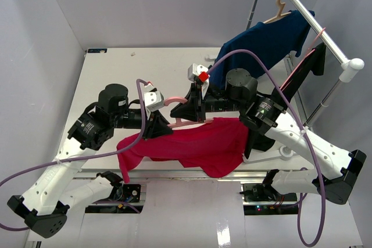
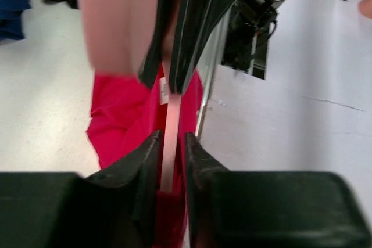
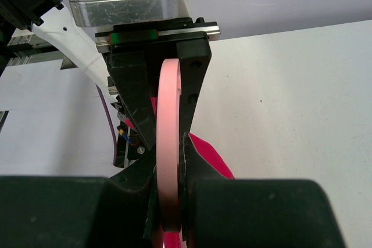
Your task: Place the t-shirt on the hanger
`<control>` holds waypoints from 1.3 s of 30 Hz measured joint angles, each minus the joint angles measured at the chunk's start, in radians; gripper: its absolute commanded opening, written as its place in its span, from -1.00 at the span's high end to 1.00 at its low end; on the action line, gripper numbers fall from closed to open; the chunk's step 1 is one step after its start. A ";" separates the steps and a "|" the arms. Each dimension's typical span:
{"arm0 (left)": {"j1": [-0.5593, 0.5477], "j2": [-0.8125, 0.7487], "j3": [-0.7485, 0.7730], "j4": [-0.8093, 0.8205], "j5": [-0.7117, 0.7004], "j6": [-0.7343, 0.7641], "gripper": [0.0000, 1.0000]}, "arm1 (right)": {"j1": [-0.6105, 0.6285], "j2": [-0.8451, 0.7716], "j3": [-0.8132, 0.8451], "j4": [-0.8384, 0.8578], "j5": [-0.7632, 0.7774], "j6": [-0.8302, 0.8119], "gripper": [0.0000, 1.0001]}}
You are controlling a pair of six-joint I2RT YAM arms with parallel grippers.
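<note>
With the hanger [image 3: 168,114] clamped in the right gripper [image 3: 170,155] and closely straddled by the left gripper [image 2: 171,137] (whether pinched cannot be told), the t-shirt [image 1: 197,143], draped just below it, could be pulled off should the hanger be twisted between opposing grips.

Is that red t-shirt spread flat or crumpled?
Crumpled: the crimson-red cloth t-shirt sags in uneven folds along the near edge of the white table.

The hanger [image 2: 168,137] blurs toward the top edge.
</note>
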 measured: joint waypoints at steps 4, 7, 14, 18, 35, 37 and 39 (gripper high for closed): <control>0.000 -0.053 -0.023 0.001 -0.056 -0.005 0.24 | 0.000 -0.008 -0.001 0.005 0.006 -0.001 0.84; 0.000 -0.083 -0.024 0.002 -0.085 -0.007 0.23 | 0.000 -0.019 -0.001 0.005 0.012 -0.004 0.85; 0.000 -0.093 -0.024 0.002 -0.120 -0.012 0.27 | 0.000 -0.034 -0.001 -0.002 0.030 -0.011 0.85; 0.000 -0.076 -0.027 0.003 -0.134 -0.013 0.34 | 0.000 -0.035 -0.001 -0.011 0.042 -0.018 0.84; -0.002 -0.094 -0.051 0.003 -0.205 -0.021 -0.17 | -0.007 -0.078 -0.006 -0.049 0.110 -0.040 0.84; -0.001 -0.084 -0.034 -0.003 -0.199 -0.026 -0.21 | -0.008 -0.078 -0.006 -0.048 0.110 -0.041 0.85; -0.001 -0.066 -0.005 -0.007 -0.185 -0.034 -0.22 | -0.011 -0.075 -0.006 -0.046 0.110 -0.041 0.84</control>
